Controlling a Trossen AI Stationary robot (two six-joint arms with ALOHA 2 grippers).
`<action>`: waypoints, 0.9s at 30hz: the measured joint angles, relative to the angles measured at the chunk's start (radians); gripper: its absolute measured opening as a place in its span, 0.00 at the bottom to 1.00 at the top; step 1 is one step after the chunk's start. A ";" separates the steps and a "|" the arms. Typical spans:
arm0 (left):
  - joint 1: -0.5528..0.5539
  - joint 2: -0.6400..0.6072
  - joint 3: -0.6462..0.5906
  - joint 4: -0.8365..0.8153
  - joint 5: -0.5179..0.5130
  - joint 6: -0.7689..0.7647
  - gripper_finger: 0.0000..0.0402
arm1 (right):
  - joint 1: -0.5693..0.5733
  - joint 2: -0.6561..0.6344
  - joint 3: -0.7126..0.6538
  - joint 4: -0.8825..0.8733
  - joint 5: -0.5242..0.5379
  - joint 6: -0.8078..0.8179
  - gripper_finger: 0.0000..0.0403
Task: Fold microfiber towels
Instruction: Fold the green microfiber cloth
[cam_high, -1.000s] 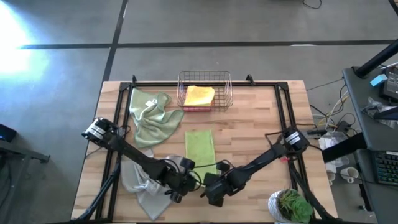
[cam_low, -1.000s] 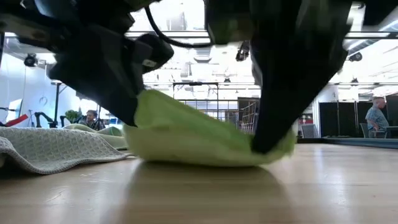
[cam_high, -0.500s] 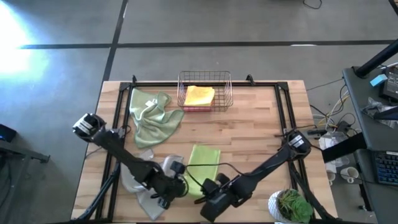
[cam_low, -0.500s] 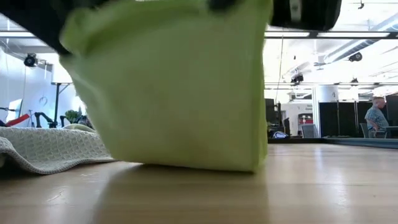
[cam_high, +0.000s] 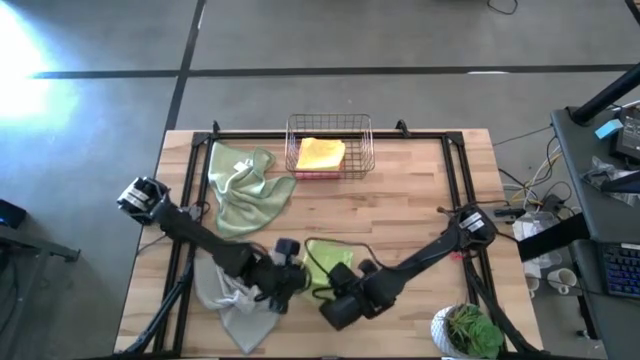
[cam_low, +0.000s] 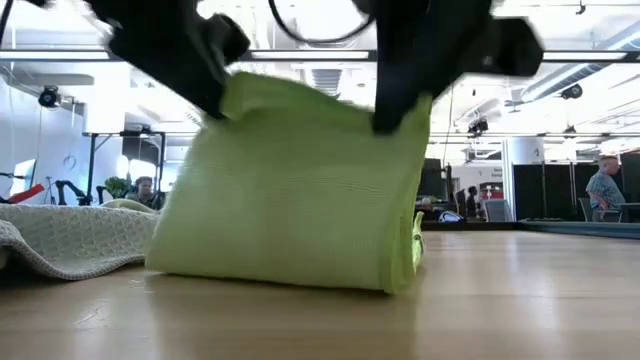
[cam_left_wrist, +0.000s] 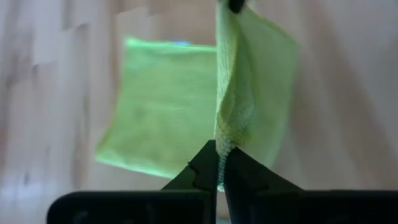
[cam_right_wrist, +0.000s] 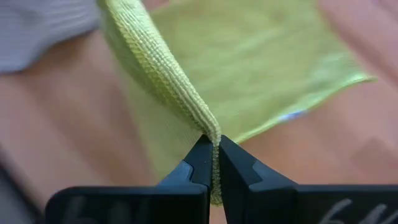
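While both grippers' fingers pinch the lime green towel (cam_high: 322, 262), the grey-beige towel (cam_high: 222, 298) lies beside it.

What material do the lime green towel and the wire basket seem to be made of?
Lime green towel: soft knitted microfiber-like cloth, matte; fine ribbed loops show along its pinched edge, and it drapes limply. Wire basket: thin metal wire, probably copper-coloured coating; the open grid shows the yellow towel inside.

place: robotics lab in an open industrial hall
floor: polished grey concrete floor (cam_high: 400, 40) with dark seam lines
ceiling: exposed ducts and strip lights (cam_low: 590, 70)
rig: pale butcher-block wooden tabletop (cam_high: 400, 215)
side: dark desk with black keyboard (cam_high: 620, 270), loose cables
people: seated person (cam_low: 147, 190)
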 joint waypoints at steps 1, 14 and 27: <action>0.020 0.000 0.000 -0.002 -0.001 -0.017 0.00 | -0.011 0.000 -0.008 -0.014 0.002 0.002 0.02; 0.190 0.000 -0.001 -0.043 0.064 -0.018 0.00 | -0.111 0.000 -0.045 -0.107 0.048 -0.133 0.02; 0.251 0.000 0.000 -0.014 0.066 0.030 0.00 | -0.149 0.000 -0.045 -0.213 0.003 -0.087 0.02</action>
